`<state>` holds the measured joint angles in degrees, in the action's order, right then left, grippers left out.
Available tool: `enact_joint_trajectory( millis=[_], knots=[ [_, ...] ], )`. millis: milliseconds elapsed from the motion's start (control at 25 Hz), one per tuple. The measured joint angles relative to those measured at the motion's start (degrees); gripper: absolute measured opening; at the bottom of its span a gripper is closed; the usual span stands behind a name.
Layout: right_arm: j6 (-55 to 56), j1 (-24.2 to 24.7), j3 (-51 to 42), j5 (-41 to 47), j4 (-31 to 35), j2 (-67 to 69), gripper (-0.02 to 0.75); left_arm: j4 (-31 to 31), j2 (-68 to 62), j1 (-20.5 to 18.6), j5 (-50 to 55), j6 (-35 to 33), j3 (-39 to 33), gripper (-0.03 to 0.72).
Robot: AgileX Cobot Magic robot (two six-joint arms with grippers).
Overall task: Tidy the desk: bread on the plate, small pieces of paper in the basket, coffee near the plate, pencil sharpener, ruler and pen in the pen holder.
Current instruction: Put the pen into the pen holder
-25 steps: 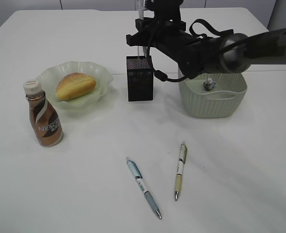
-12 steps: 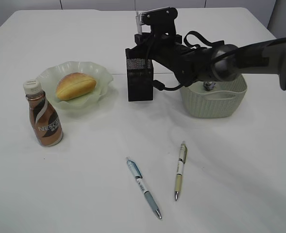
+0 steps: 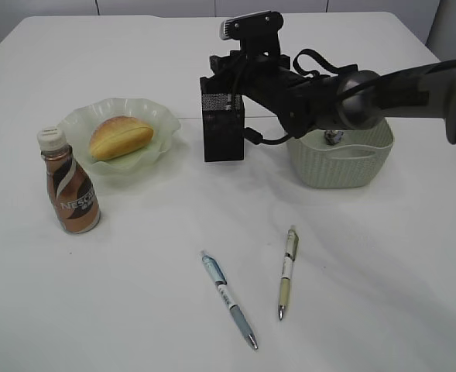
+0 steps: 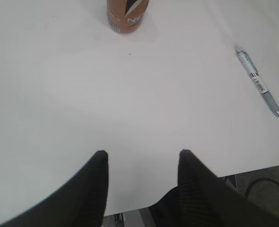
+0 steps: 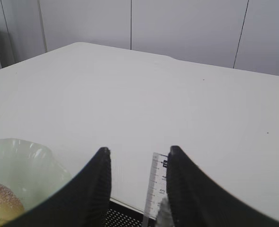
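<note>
On the left of the white desk (image 3: 135, 310) the Nescafe coffee bottle (image 3: 69, 186) stands upright just in front of the ruffled green plate (image 3: 162, 124), where the bread (image 3: 120, 137) already lies. The left gripper (image 4: 141, 163) hangs over bare tabletop near the desk's front edge, its jaws spread and holding nothing. In the middle the black mesh pen holder (image 3: 223, 132) stands upright, and the right gripper (image 5: 138, 158) hovers right above its mouth with the jaws parted. The clear ruler (image 5: 155, 182) stands on end between those fingers, its lower end down in the holder; I cannot tell whether a finger touches it. To the right, the grey-green basket (image 3: 344, 167) holds a crumpled paper wad (image 3: 334, 138). Two pens, a blue pen (image 3: 228, 298) and a beige pen (image 3: 287, 273), lie near the front.
</note>
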<state>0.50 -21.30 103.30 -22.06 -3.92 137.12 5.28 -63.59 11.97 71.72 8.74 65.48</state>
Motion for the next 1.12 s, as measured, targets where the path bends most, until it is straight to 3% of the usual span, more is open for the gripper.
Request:
enact_joint_trajectory(
  millis=[200, 520, 1120],
  knots=[
    [0.0, 0.0, 0.0, 1.1, 0.0, 0.0, 0.361, 0.0, 0.0, 0.0, 0.0, 0.0, 0.0, 0.351],
    [0.5, 0.0, 0.0, 13.5, 0.0, -5.9, 0.364, -0.2, 0.0, 0.0, 0.0, 0.0, 0.0, 0.35],
    [5.1, 0.0, 0.0, 65.1, 5.6, -27.3, 0.364, -0.5, 0.0, 0.0, 0.0, 0.0, 0.0, 0.35]
  ],
)
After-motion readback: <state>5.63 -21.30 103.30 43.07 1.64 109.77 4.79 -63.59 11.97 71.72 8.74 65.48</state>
